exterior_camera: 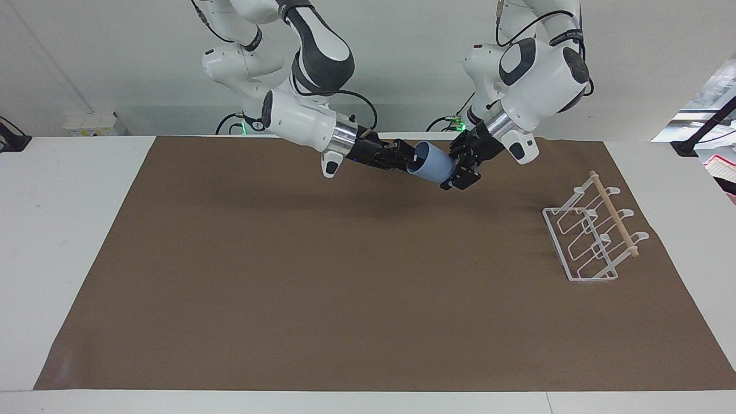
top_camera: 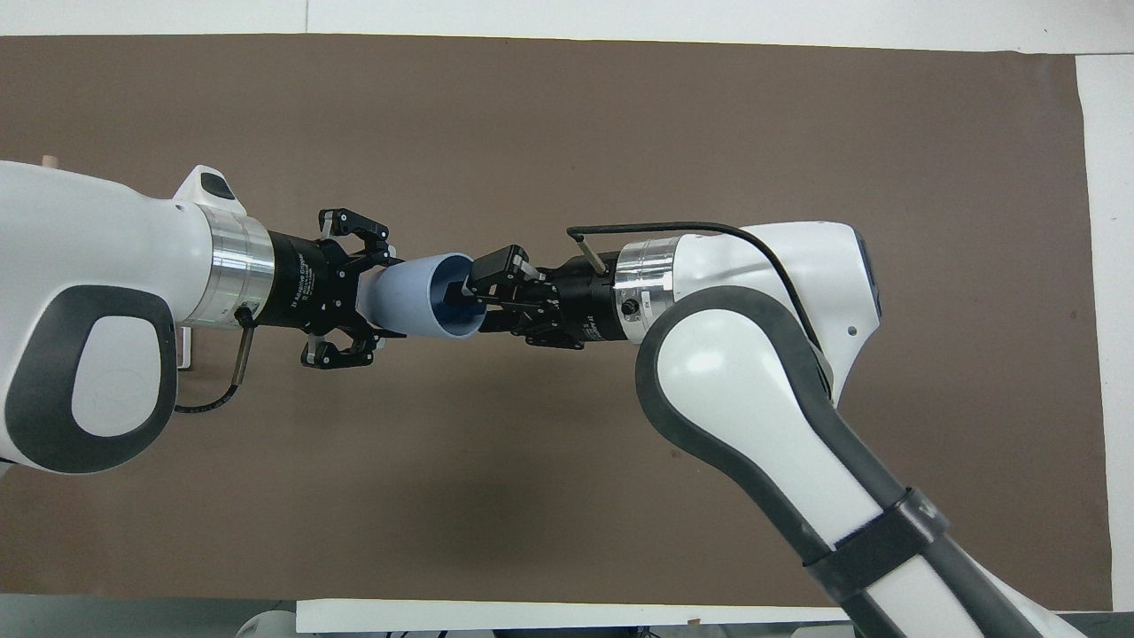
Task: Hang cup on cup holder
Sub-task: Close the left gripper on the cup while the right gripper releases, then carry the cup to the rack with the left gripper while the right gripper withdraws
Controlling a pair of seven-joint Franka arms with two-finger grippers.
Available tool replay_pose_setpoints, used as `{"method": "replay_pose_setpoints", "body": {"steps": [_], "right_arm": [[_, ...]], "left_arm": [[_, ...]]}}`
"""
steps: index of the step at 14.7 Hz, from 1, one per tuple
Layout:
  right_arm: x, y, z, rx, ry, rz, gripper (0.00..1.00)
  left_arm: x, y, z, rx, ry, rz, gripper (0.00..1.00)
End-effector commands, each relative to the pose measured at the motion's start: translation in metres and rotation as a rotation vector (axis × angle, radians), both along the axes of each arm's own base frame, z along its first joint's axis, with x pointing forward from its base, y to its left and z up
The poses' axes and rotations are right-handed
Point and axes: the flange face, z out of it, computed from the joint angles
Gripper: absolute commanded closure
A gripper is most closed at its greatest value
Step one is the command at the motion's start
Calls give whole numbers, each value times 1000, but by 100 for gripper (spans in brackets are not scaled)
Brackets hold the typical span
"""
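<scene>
The light-blue cup point(exterior_camera: 434, 167) point(top_camera: 416, 297) hangs on its side in the air over the brown mat point(exterior_camera: 345, 287), between the two hands. My left gripper point(exterior_camera: 454, 172) point(top_camera: 385, 297) is shut on the cup's narrow base end. My right gripper point(exterior_camera: 409, 160) point(top_camera: 474, 288) is at the cup's mouth with its fingers spread open, one fingertip inside the rim. The white wire cup holder point(exterior_camera: 592, 236) with its wooden dowel stands on the mat toward the left arm's end of the table. In the overhead view my left arm hides nearly all of it.
The brown mat covers most of the white table point(exterior_camera: 69, 230). Both arms reach in high over the middle of the mat. Clutter lies off the table's edge near the left arm's end.
</scene>
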Motion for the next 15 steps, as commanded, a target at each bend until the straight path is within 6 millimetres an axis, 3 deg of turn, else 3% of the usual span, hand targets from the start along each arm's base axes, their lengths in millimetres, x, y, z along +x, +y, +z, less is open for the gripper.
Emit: {"method": "replay_pose_setpoints", "body": {"steps": [1,3,4,8,10,12,14,15], "right_arm": [[36,-38,20,-95,-102,54,0],[62,-79,33,-240,-176,115,0],[72,-103,30,-318,-196,122,0],[91,-206,26,-741,-263,206,0],[91,-249,50,-909,-250,277,0],[85,-284,94,-983,-176,305,0],[70,-308,150,-1022,-138,310,0],[60,-312,165,-1030,-102,336,0]], "left_arm": [[8,4,15,88,-19,-44,100],[9,19,8,218,-23,-87,100],[9,27,5,311,-39,-118,100],[12,56,-1,723,-113,-238,100],[20,60,-10,932,-165,-230,100],[26,41,-36,1255,-245,-262,100],[37,52,-47,1478,-271,-249,100],[42,57,-49,1565,-284,-238,100]]}}
